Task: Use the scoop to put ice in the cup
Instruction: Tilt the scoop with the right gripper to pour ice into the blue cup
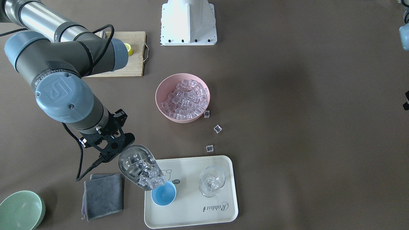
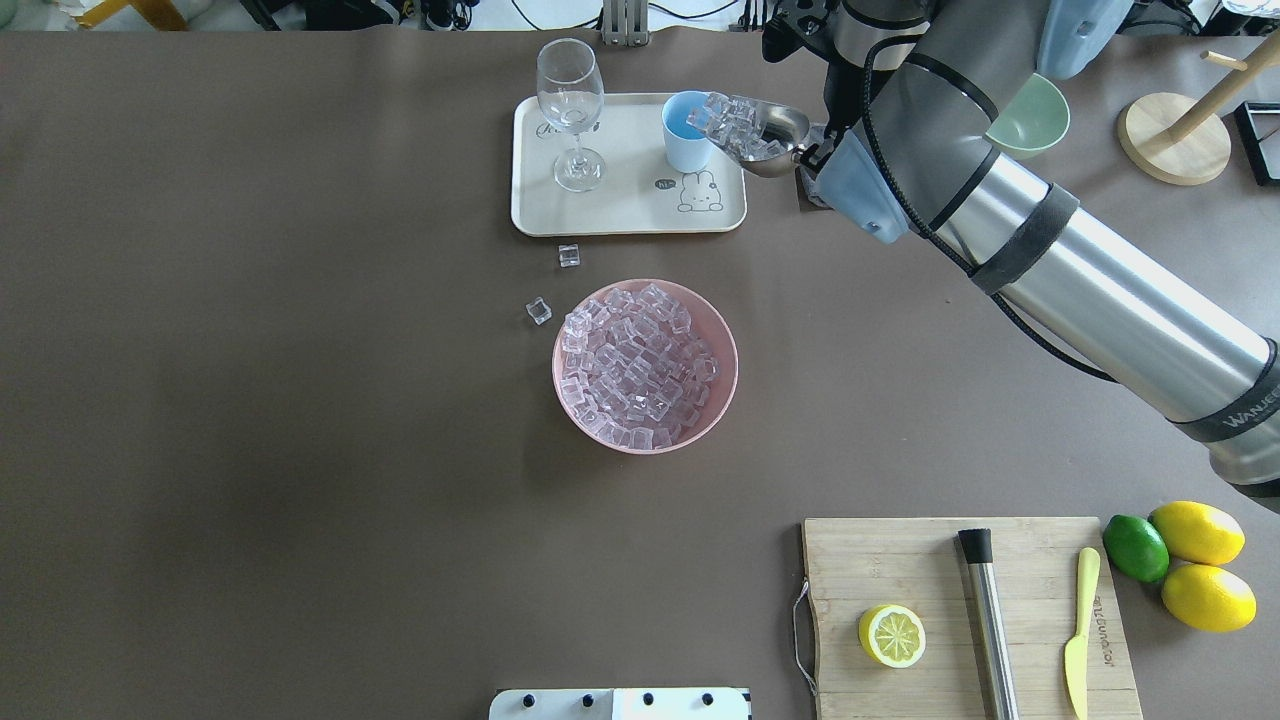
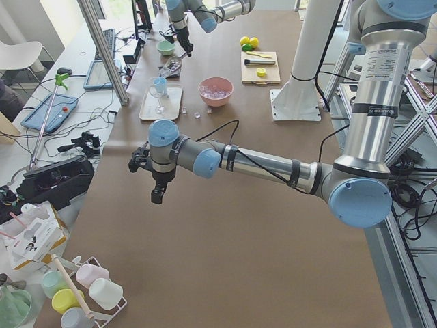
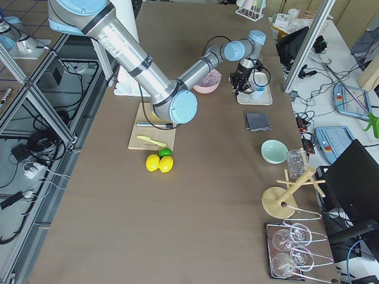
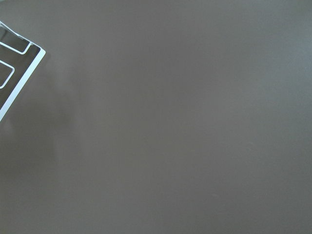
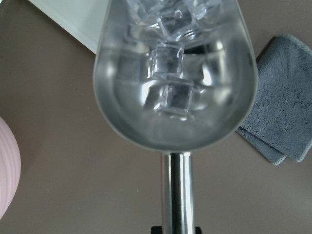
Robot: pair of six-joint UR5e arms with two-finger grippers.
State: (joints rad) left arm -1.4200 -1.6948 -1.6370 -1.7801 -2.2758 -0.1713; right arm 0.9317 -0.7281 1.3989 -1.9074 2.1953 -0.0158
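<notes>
Toward the desk's left end, the left gripper (image 3: 156, 184) hangs above bare tabletop; its fingers are spread. Mid-desk, loose cubes (image 2: 538, 311) lie just left of a pink bowl (image 2: 724, 400) heaped with more. At the middle of the far edge, a cream tray (image 2: 620, 215) carries a stemmed glass (image 2: 572, 110) and, to its right, the light-blue cup (image 2: 688, 150). The steel scoop (image 2: 780, 125) is tipped over the cup's rim, ice (image 2: 725, 115) crowding its lip. The right gripper (image 1: 115, 147) pinches the scoop's handle.
</notes>
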